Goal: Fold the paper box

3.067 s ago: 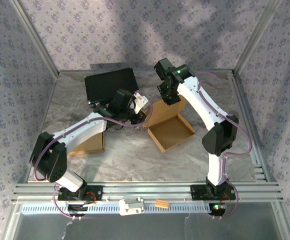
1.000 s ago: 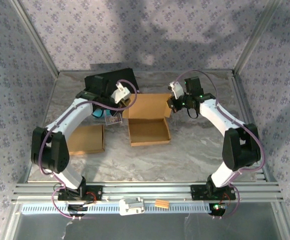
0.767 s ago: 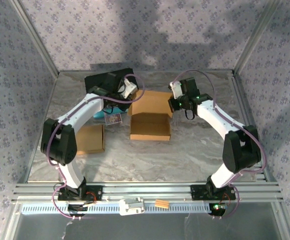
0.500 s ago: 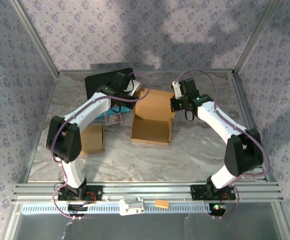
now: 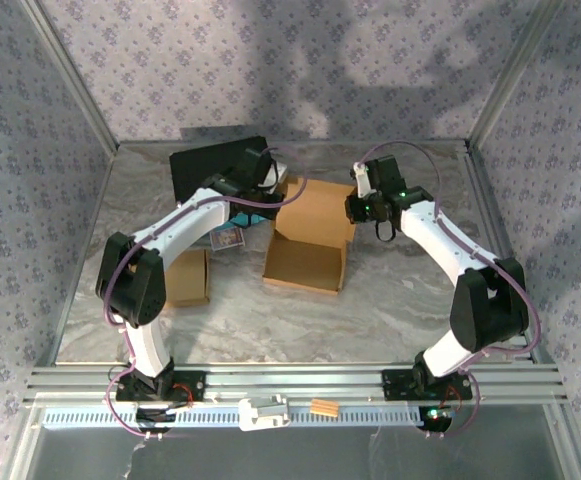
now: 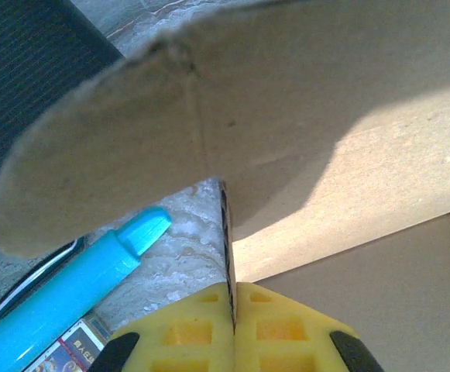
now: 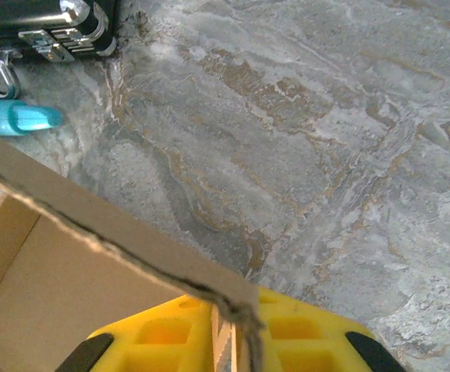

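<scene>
Left gripper: shut, yellow pads pressed flat together on a thin cardboard edge of the box, directly under the rounded flap at the lid's left corner. Right gripper: slightly open around the opposite, right corner of the lid, with the ragged cardboard edge running into the narrow slot between its pads. Box: on the table, a little beyond centre, between the two arms. Tray flat on the marble top, open side up; lid raised from the tray's far edge and tilted, pinched at the upper left corner, loosely between the pads at the right, inner face turned toward the right wrist camera. Left of the lid: blue marker lying on the table, tip pointing toward the flap, apart from it. Beside the marker, on its near side: small printed card, face up, detail too small to read. Far left corner: black case, closed, with metal latches showing in the right wrist view, just behind the marker. Left side of the table: another, shallow brown cardboard box, partly under the left arm, well apart from the box.
</scene>
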`<state>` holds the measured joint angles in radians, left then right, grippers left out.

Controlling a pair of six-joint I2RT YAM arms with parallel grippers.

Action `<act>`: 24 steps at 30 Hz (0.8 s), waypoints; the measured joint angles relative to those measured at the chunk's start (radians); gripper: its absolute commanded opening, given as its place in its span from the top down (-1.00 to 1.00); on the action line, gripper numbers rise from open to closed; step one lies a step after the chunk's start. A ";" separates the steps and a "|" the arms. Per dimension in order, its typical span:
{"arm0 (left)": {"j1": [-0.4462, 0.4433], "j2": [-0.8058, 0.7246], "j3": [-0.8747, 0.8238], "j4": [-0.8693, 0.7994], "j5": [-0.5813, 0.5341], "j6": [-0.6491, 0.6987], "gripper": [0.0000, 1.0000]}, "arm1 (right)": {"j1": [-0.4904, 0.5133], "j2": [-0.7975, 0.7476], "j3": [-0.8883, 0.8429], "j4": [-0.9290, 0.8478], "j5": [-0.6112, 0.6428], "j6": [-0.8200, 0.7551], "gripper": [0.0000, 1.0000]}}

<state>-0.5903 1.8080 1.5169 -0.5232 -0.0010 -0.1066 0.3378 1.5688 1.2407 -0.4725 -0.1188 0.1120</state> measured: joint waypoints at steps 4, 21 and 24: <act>-0.001 0.008 0.001 0.000 0.003 0.000 1.00 | -0.001 0.000 0.000 -0.022 -0.013 0.000 0.61; -0.008 0.014 0.007 0.000 0.005 0.000 1.00 | -0.039 -0.052 -0.013 -0.080 -0.023 -0.007 0.65; -0.008 0.015 0.011 -0.004 0.007 0.000 1.00 | -0.032 -0.052 -0.013 -0.082 -0.021 -0.009 0.72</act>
<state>-0.5983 1.8233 1.5284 -0.5270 0.0059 -0.1066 0.3054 1.5166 1.2278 -0.5549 -0.1394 0.1028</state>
